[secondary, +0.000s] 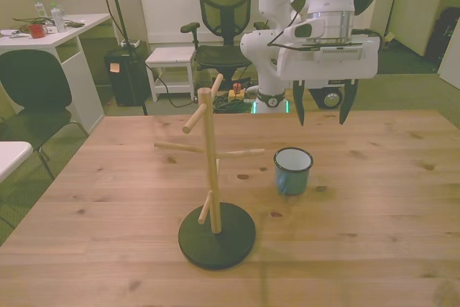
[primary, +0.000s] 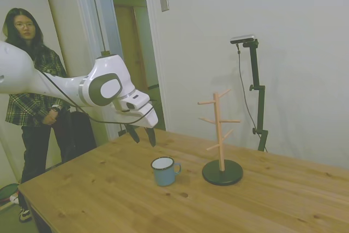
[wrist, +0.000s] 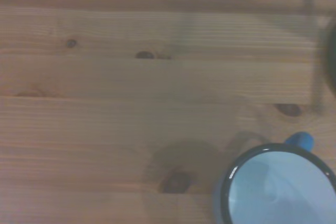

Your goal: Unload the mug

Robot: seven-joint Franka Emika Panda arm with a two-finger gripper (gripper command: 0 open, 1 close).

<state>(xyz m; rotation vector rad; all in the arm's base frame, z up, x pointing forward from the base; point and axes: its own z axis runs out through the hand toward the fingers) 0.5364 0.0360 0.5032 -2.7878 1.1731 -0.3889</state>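
You have the wide wooden tabletop point(secondary: 402, 199) in front of you, with a person in a plaid shirt point(primary: 30, 99) standing off its end in the side view. The white Franka arm point(primary: 103, 88) hangs over the board with nothing in its grasp. In the front view the wooden peg stand on its round black base point(secondary: 215, 231) sits at about seven o'clock from the small blue enamel mug with white inside point(secondary: 292, 170); all its pegs are bare. The mug stands upright on the tabletop, near the stand's base but not touching it, so the unloading looks done to me. The gripper point(secondary: 323, 114) hovers above and beyond the mug at roughly one o'clock, its dark fingers point(secondary: 298, 109) spread apart and empty.

From here, your risks are small: a low sweep back over the board could clip the mug's rim and tip it, and a wide swing toward nine o'clock could catch an upper peg and topple the stand.
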